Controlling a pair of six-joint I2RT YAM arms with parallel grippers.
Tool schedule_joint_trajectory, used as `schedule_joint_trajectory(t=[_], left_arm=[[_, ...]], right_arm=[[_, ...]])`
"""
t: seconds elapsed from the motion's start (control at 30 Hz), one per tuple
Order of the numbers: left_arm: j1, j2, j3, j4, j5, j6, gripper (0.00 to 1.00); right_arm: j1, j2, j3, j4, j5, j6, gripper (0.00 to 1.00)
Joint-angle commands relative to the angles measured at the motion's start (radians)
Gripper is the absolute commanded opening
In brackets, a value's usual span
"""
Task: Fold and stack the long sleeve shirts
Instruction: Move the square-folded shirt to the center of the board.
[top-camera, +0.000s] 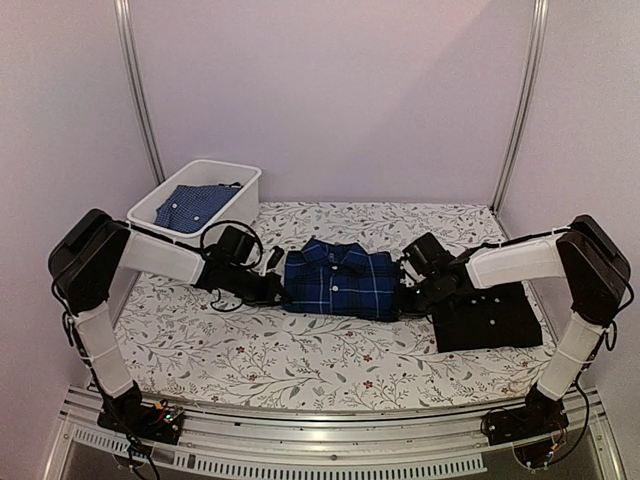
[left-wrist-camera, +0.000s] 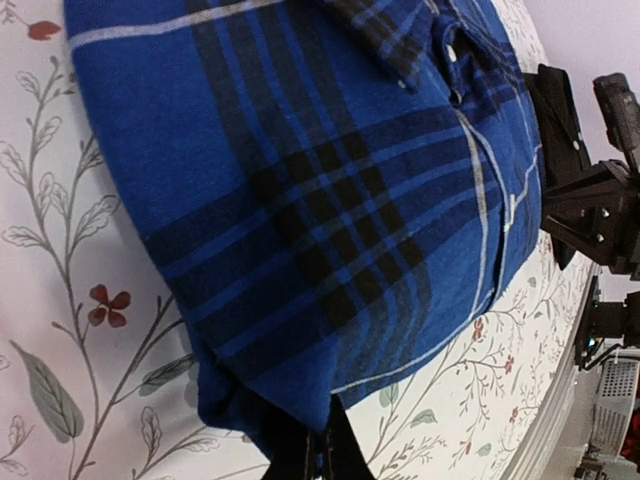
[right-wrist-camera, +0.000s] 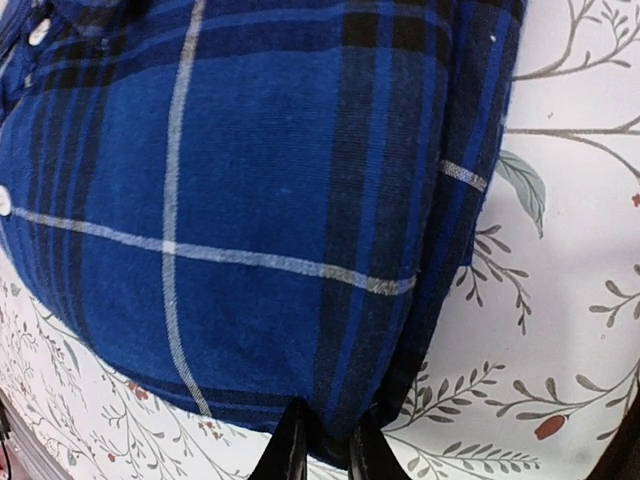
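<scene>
The navy-and-blue plaid shirt (top-camera: 338, 280) lies folded in the middle of the table, collar toward the back. My left gripper (top-camera: 277, 290) is at its left edge and is shut on the cloth; the left wrist view shows the fingers (left-wrist-camera: 318, 432) pinching the shirt's (left-wrist-camera: 300, 180) edge. My right gripper (top-camera: 408, 293) is at its right edge; the right wrist view shows its fingers (right-wrist-camera: 328, 410) closed on the shirt's (right-wrist-camera: 230, 200) edge fold. The plain black shirt (top-camera: 487, 318) lies folded at the right, just beyond the right gripper.
A white bin (top-camera: 242, 178) stands at the back left with a blue checked cloth (top-camera: 195, 205) in it. The table has a floral cover (top-camera: 300, 350). Metal posts rise at the back corners. The right arm (left-wrist-camera: 600, 200) shows across the shirt in the left wrist view.
</scene>
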Motion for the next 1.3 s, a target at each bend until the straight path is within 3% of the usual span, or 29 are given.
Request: schedule_joint_trajectory(t=[0.0, 0.1, 0.27, 0.3, 0.33, 0.43, 0.5, 0.63, 0.77, 0.9, 1.27], left_arm=[[-0.056, -0.044, -0.012, -0.009, -0.036, -0.039, 0.00], [-0.087, -0.119, -0.067, -0.097, -0.081, -0.098, 0.00], [-0.142, -0.269, -0.193, -0.145, -0.123, -0.233, 0.00], [-0.161, -0.292, -0.216, -0.144, -0.127, -0.255, 0.06], [-0.175, -0.310, -0.228, -0.147, -0.137, -0.272, 0.17], [-0.208, -0.357, -0.237, -0.181, -0.183, -0.298, 0.36], [-0.207, -0.389, -0.230, -0.221, -0.229, -0.305, 0.43], [-0.190, -0.426, -0.175, -0.325, -0.339, -0.300, 0.49], [-0.129, -0.429, -0.150, -0.334, -0.327, -0.276, 0.52], [-0.041, -0.402, -0.160, -0.235, -0.215, -0.233, 0.53], [0.116, -0.169, -0.059, -0.043, -0.057, -0.163, 0.42]], right_arm=[[0.004, 0.081, 0.036, 0.022, 0.032, -0.047, 0.12], [0.009, 0.124, 0.068, 0.013, 0.013, -0.084, 0.05], [0.062, 0.070, -0.029, 0.016, -0.016, -0.091, 0.06], [0.075, 0.053, -0.058, 0.020, -0.024, -0.087, 0.07], [0.084, 0.028, -0.082, 0.022, -0.035, -0.080, 0.10], [0.091, -0.018, -0.122, 0.004, -0.038, -0.065, 0.29], [0.091, -0.077, -0.110, -0.031, -0.021, -0.062, 0.44], [0.062, -0.134, -0.016, -0.103, -0.025, -0.082, 0.53], [0.015, -0.130, 0.078, -0.133, -0.040, -0.098, 0.55], [-0.036, -0.077, 0.163, -0.119, -0.038, -0.124, 0.56], [-0.126, 0.247, 0.432, -0.055, -0.126, -0.145, 0.50]])
